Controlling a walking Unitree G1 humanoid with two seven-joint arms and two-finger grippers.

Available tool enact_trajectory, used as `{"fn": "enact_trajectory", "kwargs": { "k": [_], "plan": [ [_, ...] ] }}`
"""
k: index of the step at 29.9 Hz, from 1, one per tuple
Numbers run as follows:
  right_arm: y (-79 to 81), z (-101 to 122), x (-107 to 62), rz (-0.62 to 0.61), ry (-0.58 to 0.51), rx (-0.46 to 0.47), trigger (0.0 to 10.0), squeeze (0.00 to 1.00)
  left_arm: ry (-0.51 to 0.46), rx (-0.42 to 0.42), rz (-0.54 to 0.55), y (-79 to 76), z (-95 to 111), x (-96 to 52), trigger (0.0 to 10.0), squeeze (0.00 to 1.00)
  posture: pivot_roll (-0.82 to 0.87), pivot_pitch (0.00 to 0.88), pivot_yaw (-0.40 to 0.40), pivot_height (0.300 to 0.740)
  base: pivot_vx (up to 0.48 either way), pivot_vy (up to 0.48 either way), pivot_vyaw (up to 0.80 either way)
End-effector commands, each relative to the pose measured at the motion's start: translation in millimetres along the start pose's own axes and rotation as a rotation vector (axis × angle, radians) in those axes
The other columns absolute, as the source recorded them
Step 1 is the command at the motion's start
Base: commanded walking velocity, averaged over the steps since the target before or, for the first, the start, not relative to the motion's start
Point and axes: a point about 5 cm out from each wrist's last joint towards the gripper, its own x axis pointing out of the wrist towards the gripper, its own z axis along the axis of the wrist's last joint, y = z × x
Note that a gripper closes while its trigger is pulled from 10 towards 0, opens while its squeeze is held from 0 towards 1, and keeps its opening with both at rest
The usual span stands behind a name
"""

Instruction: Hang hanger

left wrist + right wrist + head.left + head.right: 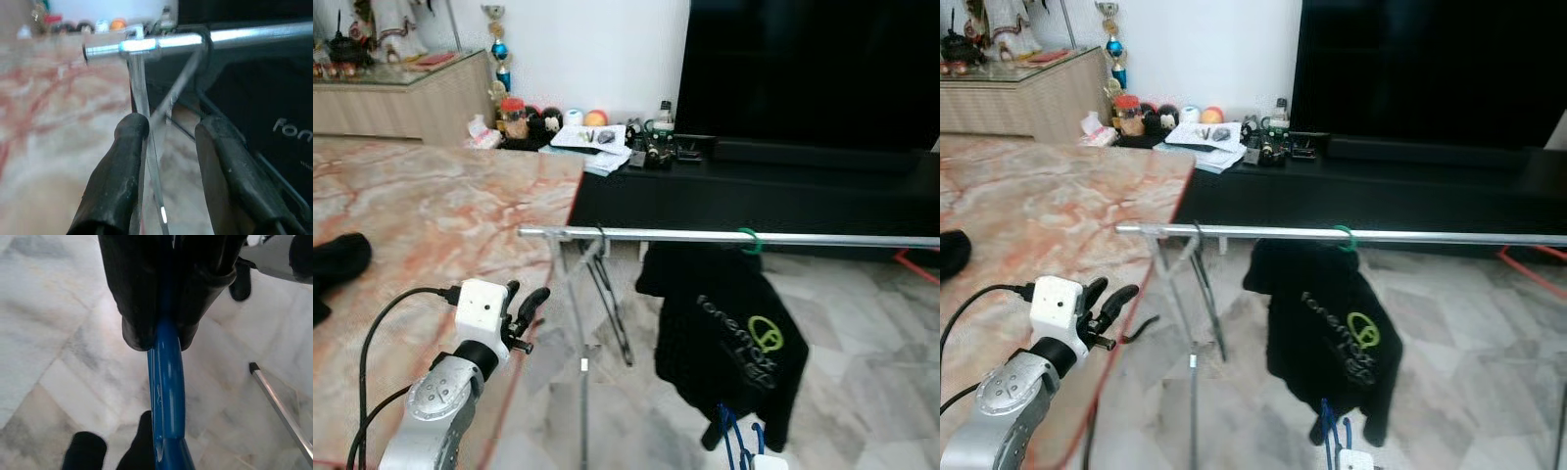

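The right gripper (pixel 159 335) has its jaws clamped on a blue hanger (pixel 167 396), held low above the marble floor (pixel 58 333) at the near right. The left gripper (pixel 527 311) has its jaws apart, empty, raised near the left end of the metal rail (pixel 705 236), beside the marble table (pixel 440 215). A black shirt (pixel 734 343) hangs from the rail on a green hanger hook (pixel 749 240). Beyond stands a black TV console (pixel 754 191).
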Motion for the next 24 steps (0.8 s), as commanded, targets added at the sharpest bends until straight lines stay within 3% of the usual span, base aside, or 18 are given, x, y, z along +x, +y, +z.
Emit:
{"fn": "enact_trajectory", "kwargs": {
  "k": [1, 12, 13, 15, 18, 21, 24],
  "plan": [
    [6.7, 4, 0.6, 0.016, -0.016, 0.012, 10.0, 0.0, -0.017, 0.008, 0.001, 0.7, 4, 2.0, 10.0, 0.0, 0.16, 0.0, 0.012, 0.74, 0.0, -0.48, 0.0],
    [3.4, 2, 0.2, 0.01, -0.014, 0.013, 10.0, 0.0, 0.117, -0.018, 0.033, 4.3, -37, -10.2, 10.0, 0.0, 0.16, 0.0, 0.01, 0.74, 0.0, -0.48, 0.0],
    [5.1, -2, -0.4, 0.01, -0.004, 0.009, 10.0, 0.0, 0.197, -0.019, 0.07, 9.5, -58, -16.3, 10.0, 0.0, 0.16, 0.0, 0.012, 0.74, 0.0, -0.446, 0.0],
    [6.0, -3, -0.6, 0.01, 0.0, 0.007, 10.0, 0.0, 0.229, -0.018, 0.085, 11.5, -66, -19.0, 10.0, 0.0, 0.15, 0.0, 0.012, 0.74, 0.0, -0.446, 0.0],
    [9.1, -6, -1.1, 0.014, 0.005, 0.007, 10.0, 0.0, 0.41, -0.022, 0.104, 14.1, -107, -36.5, 10.0, 0.0, 0.15, 0.0, 0.01, 0.74, 0.0, 0.0, 0.0],
    [10.2, -5, -1.0, 0.011, 0.004, 0.008, 10.0, 0.0, 0.616, -0.016, 0.093, 8.7, -152, -65.8, 10.0, 0.0, 0.14, 0.0, 0.004, 0.74, 0.0, 0.0, 0.0],
    [10.3, -5, -0.9, 0.009, 0.003, 0.008, 10.0, 0.0, 0.665, 0.002, 0.093, 7.3, -162, -74.1, 10.0, 0.0, 0.14, 0.0, 0.004, 0.74, 0.0, 0.0, 0.0]
  ]
}}
